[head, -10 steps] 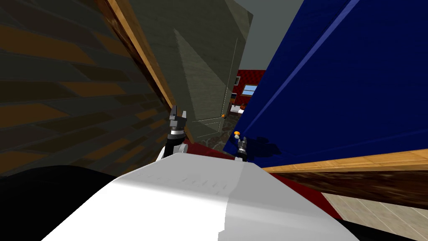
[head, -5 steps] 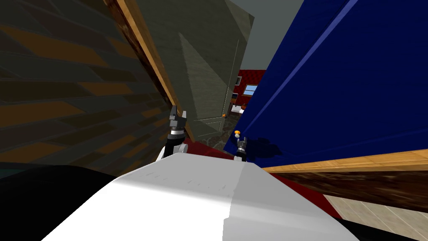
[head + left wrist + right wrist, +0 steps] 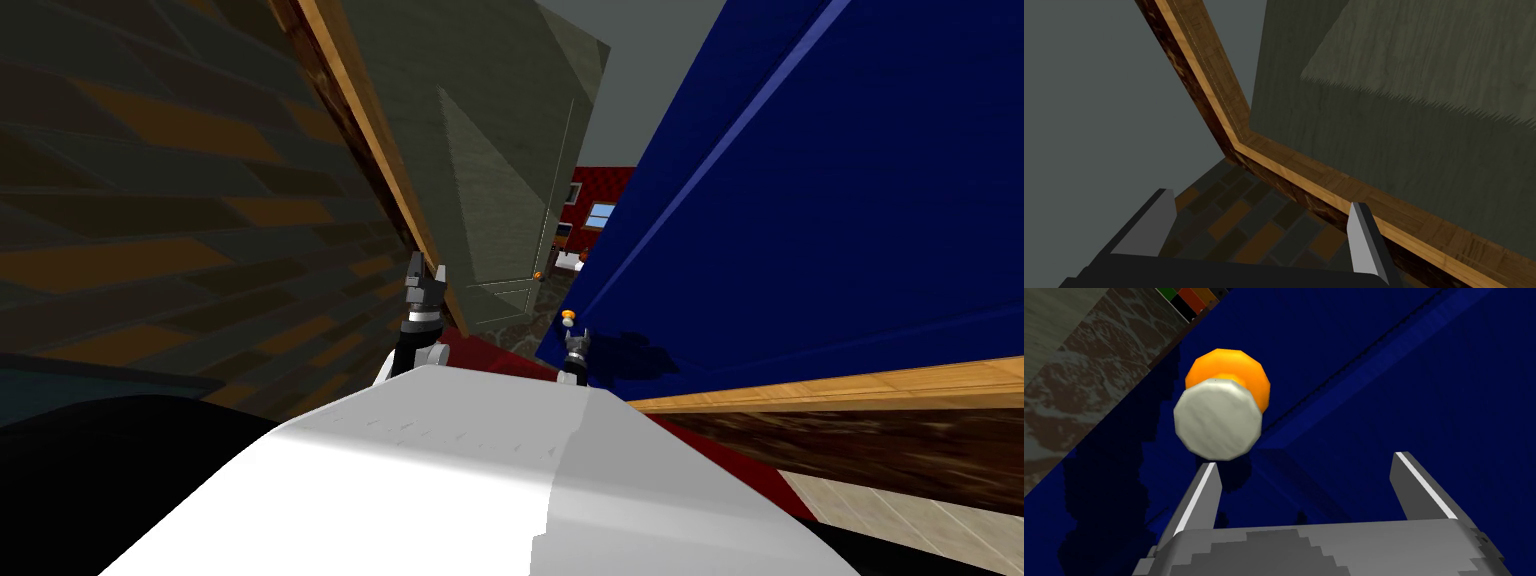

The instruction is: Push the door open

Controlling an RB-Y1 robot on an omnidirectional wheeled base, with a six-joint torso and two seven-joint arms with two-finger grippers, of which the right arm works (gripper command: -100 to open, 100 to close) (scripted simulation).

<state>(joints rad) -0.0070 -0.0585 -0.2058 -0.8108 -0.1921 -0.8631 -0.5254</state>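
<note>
Close by the blue door (image 3: 1424,363) knob (image 3: 1218,419), the right tool (image 3: 1305,460) gapes empty; the left tool (image 3: 1260,199) likewise.

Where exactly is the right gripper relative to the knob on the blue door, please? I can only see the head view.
Observer: The right wrist view shows the right gripper just short of the knob. The knob sits beyond one fingertip, not in the gap.
Operator: Are its fingers open?
Observer: Yes, the fingers stand well apart, with only the blue door between them.
Operator: And the left arm?
Observer: The left gripper is open too, pointing at a corner of the wooden trim.
</note>
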